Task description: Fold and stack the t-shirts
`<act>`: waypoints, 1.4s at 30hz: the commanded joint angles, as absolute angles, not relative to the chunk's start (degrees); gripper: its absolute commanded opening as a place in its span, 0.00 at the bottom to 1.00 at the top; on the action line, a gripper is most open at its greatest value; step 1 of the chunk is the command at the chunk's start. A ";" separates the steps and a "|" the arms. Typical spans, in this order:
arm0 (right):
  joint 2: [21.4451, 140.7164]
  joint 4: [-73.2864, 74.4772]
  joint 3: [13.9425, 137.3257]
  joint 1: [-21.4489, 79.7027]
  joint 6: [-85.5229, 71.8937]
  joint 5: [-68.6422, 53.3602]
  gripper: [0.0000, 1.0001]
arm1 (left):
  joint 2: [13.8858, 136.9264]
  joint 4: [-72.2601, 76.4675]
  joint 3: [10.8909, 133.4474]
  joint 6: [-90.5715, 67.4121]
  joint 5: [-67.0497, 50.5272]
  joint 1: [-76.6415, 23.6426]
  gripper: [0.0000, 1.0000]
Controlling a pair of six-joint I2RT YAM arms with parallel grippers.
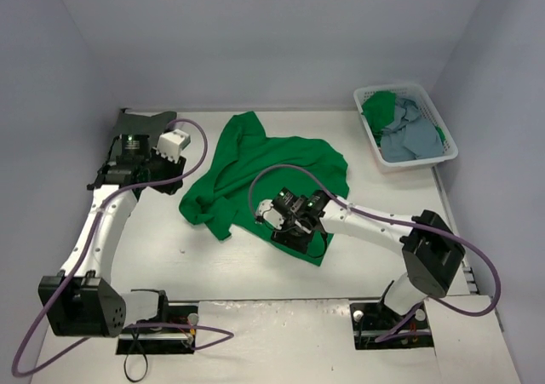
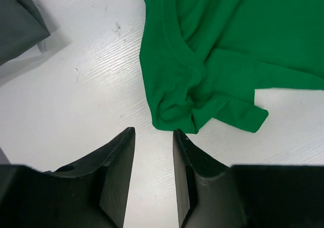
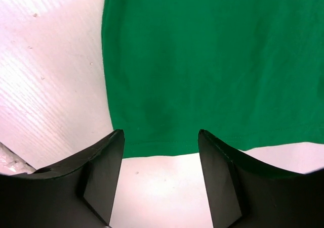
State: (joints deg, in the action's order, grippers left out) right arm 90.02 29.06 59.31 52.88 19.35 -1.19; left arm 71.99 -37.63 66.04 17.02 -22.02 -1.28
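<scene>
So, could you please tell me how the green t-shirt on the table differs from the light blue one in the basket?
The green t-shirt lies on the table, mostly spread out, rumpled on the left; the light blue t-shirt sits bunched up in the white basket. The green t-shirt touches no other cloth; the light blue t-shirt is packed against more green cloth. Neither is folded yet.

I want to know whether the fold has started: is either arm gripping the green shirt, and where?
Nothing is held. The left fingers stand apart over the table beside the green t-shirt; the right fingers are open above its hem.
</scene>
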 commanded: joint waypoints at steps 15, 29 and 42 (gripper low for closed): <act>101.42 29.71 60.21 56.25 20.04 -1.94 0.63 | 74.79 -38.32 66.09 19.25 -21.09 -0.79 0.31; 110.04 28.48 59.94 50.46 21.00 -0.18 0.00 | 78.49 -37.36 65.48 20.65 -28.73 -0.97 0.31; 100.73 28.39 62.23 30.15 28.92 3.35 0.00 | 77.52 -30.59 57.49 25.48 -28.04 -17.98 0.31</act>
